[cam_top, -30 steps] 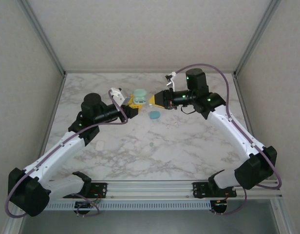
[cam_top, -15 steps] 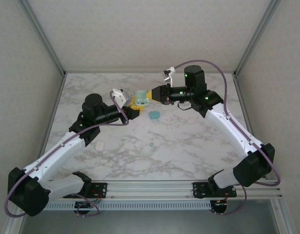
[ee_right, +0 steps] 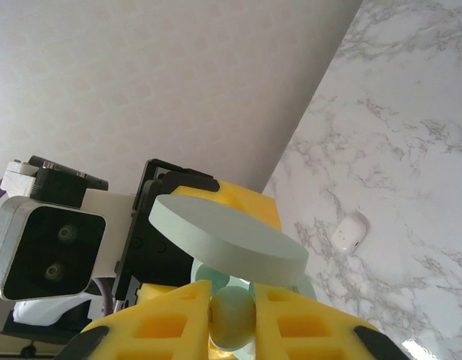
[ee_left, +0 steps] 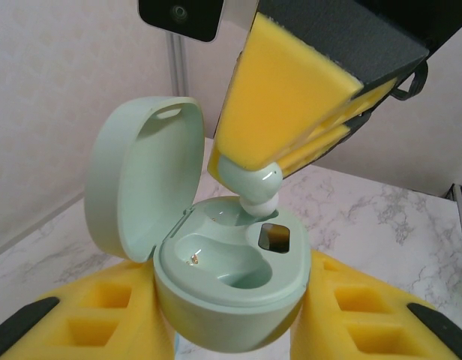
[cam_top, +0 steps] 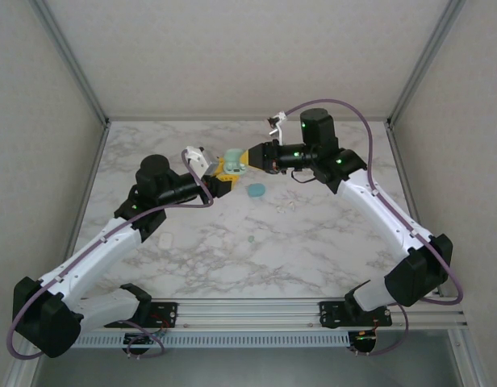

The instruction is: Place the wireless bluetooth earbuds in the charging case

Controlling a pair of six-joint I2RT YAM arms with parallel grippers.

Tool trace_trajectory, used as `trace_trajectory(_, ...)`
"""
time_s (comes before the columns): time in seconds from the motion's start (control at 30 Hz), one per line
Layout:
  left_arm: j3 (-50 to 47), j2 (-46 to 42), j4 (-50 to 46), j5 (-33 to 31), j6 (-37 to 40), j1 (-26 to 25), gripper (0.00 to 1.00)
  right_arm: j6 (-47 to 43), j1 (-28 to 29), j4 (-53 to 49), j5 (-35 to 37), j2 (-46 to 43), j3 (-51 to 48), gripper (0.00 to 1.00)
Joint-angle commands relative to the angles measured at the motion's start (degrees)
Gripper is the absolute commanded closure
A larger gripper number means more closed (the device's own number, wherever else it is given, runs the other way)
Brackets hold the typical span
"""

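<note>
Top external view: two arms meet over the far middle of the marble worktop (cam_top: 313, 250). The left end effector (cam_top: 223, 171) clamps one mint charging case (cam_top: 233, 162) and holds it off the worktop. The right end effector (cam_top: 247, 158) comes in from the right, its yellow tip right at the case.

Left wrist view: one case (ee_left: 231, 289) sits between two yellow foam fingers (ee_left: 88, 322), which press on its sides. The lid (ee_left: 141, 180) is hinged open and stands up at the left. The near socket in the tray is empty. The right end effector's pads (ee_left: 291, 97) pinch one mint earbud (ee_left: 250, 186). Its white tip is down at the rear of the tray, not seated.

Right wrist view: the same earbud (ee_right: 231, 319) is squeezed between two yellow fingers (ee_right: 167, 326), with the case lid (ee_right: 227, 236) just above.

Loose on the worktop:
- one teal disc (cam_top: 255, 191) near the case
- one small teal bud (cam_top: 250, 239) nearer the arm bases
- one white case-like piece (cam_top: 165, 240) beside the left arm, also seen from the right wrist (ee_right: 349, 232)
- a few tiny pale bits (cam_top: 289, 206), too small to identify
</note>
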Motion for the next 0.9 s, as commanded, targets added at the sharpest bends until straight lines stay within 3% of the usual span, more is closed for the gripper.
trace_trajectory(0.0, 2.1, -0.2, 2.8, 1.5, -1.2, -0.5, 0.78, -1.4, 0.5, -0.6, 0.9, 1.0, 1.5, 0.81)
trace_trajectory(0.87, 2.4, -0.5, 2.9, 0.8, -1.9, -0.5, 0.79, -3.2, 0.7, -6.5, 6.4, 0.9, 4.6, 0.63)
